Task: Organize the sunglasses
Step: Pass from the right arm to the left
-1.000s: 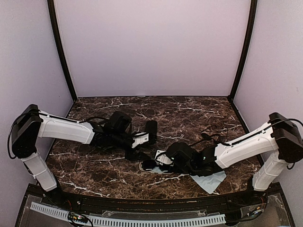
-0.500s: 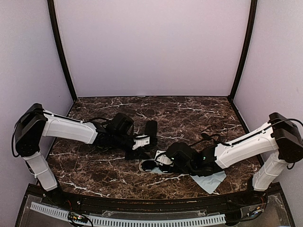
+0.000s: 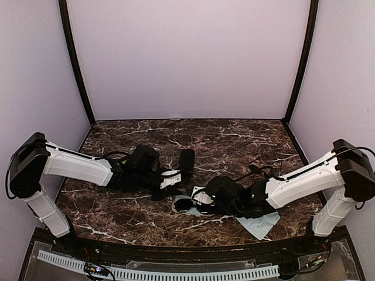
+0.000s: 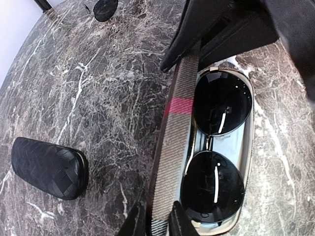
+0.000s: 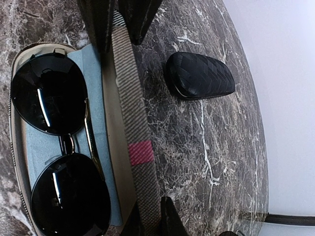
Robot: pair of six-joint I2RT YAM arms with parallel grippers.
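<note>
See sunglasses (image 4: 219, 105) lying lens-up inside open case (image 5: 110, 98), on blue cloth (image 5: 96, 64), near front middle of surface (image 3: 234, 134). Round dark lenses, thin wire frame, bright streak of glare on each lens.

Find lid (image 4: 174, 142) standing on edge along case's long side, the side toward back wall. Striped brown and black, one pink band about midway.

Read left tool (image 4: 156, 222) as clenched on one end of lid, one finger on each face. Read right tool (image 5: 150, 219) as clenched on opposite end, same pinch. Puts both tools nose to nose along one lid, with sunglasses just beside both.

Spot black case (image 4: 49, 167) closed, woven texture, flat on surface behind lid and apart from it.

Spot second pair (image 4: 105, 8) on bare surface, well apart toward back right. Get only one dark lens and a bit of wire at edge of left wrist view. Get thin wire shapes only from top view, so can't tell lens shape or whether folded.

Note loose cloth (image 3: 262, 225) flat on surface at front right, partly under right arm (image 3: 299, 178), one corner poking out toward front edge.
</note>
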